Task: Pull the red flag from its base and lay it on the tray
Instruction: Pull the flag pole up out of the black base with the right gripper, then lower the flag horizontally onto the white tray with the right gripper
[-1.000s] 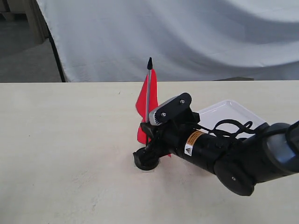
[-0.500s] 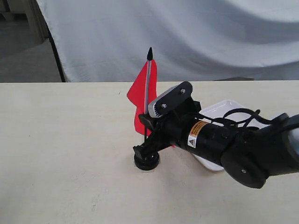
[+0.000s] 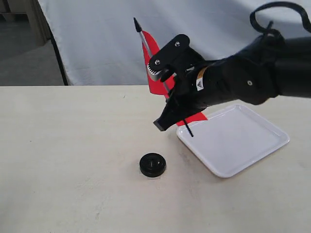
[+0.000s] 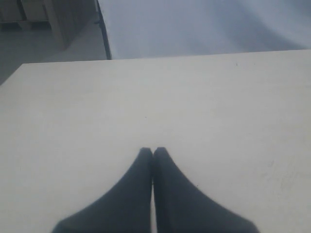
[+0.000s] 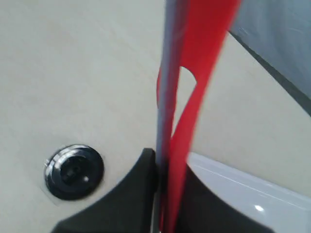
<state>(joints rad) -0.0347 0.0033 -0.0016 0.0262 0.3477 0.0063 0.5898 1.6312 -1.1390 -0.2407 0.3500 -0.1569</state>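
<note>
The red flag [image 3: 150,44] is off its base and hangs in the air, its stick tilted with the black tip pointing up and to the left. My right gripper [image 3: 165,121] is shut on the stick, above the table just left of the tray [image 3: 238,141]. The black round base [image 3: 152,164] stands alone on the table with its centre hole bare. In the right wrist view the flag [image 5: 167,97] runs between the fingers of my right gripper [image 5: 163,165], with the base [image 5: 74,171] to one side and the tray [image 5: 243,194] to the other. My left gripper [image 4: 153,151] is shut on nothing over bare table.
A pale wooden table [image 3: 68,145] carries everything. A white cloth backdrop [image 3: 218,29] hangs behind its far edge. The left arm does not show in the exterior view.
The right gripper has risen and moved right toward the tray with the flag, pulling the stick out of the base. The flag now tilts. The base stayed in place.
</note>
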